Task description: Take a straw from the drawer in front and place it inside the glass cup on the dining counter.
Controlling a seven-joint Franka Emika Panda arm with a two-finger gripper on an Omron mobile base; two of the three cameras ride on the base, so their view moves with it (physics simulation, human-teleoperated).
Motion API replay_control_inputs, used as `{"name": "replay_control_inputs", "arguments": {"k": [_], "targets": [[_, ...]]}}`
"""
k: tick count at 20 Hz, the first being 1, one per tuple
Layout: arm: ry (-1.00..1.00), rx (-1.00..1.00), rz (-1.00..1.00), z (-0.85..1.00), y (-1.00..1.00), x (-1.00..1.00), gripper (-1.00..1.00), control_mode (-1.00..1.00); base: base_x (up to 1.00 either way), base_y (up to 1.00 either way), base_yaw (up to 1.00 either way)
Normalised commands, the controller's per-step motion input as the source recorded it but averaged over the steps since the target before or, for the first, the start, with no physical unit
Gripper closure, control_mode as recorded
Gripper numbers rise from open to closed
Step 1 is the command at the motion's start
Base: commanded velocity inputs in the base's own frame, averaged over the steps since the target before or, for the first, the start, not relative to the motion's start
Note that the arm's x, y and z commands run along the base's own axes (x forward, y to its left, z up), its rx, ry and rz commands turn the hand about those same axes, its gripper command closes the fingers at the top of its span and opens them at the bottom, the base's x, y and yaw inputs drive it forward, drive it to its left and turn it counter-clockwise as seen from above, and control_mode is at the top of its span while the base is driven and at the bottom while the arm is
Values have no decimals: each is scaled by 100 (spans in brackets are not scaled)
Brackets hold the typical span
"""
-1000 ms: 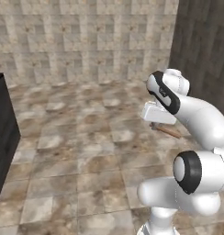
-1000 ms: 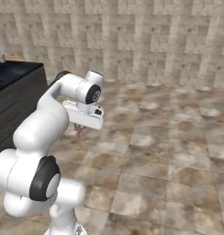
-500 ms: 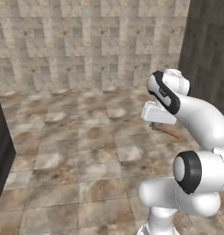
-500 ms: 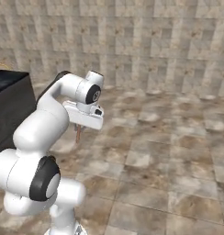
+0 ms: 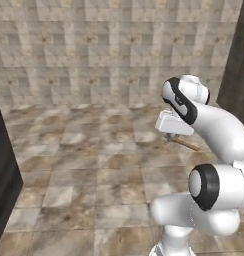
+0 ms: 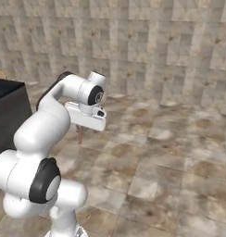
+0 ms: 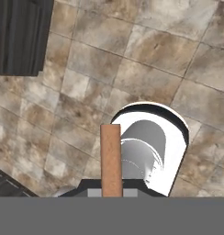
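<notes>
I'm looking at a tiled stone floor [image 5: 94, 165] and a tiled wall [image 5: 104, 55] behind it, brown and beige, with the arm folded up in front of me over open floor. In the left base view a dark cabinet side [image 5: 3, 185] stands at the left edge and a dark panel [image 5: 238, 65] rises at the far right. In the right base view a black table [image 6: 8, 115] sits at the left, behind the arm.

The tool [image 5: 170, 137] hangs under the white hand, pointing down toward the floor. Its jaws are pressed together on the straw [image 5: 183, 143], a thin orange-brown stick. In the left base view the straw pokes out sideways from below the hand, to the right. In the right base view I see it as a short stub [image 6: 80, 135] dropping below the hand. In the hand view the straw [image 7: 111, 158] runs straight up from the bottom middle, held between the fingertips, with floor tiles beyond it and a dark cabinet [image 7: 22, 36] in the upper left corner
</notes>
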Motion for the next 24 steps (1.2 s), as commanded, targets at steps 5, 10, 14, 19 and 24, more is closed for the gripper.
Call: {"name": "replay_control_inputs", "arguments": {"k": [5, 10, 14, 19, 24], "targets": [[0, 0, 0, 0, 0, 0, 100, 100, 100, -17, 31], [0, 0, 0, 0, 0, 0, 100, 100, 100, -23, 33], [0, 0, 0, 0, 0, 0, 100, 100, 100, -27, 36], [0, 0, 0, 0, 0, 0, 100, 100, 100, -31, 38], [0, 0, 0, 0, 0, 0, 100, 100, 100, -31, 42]]}}
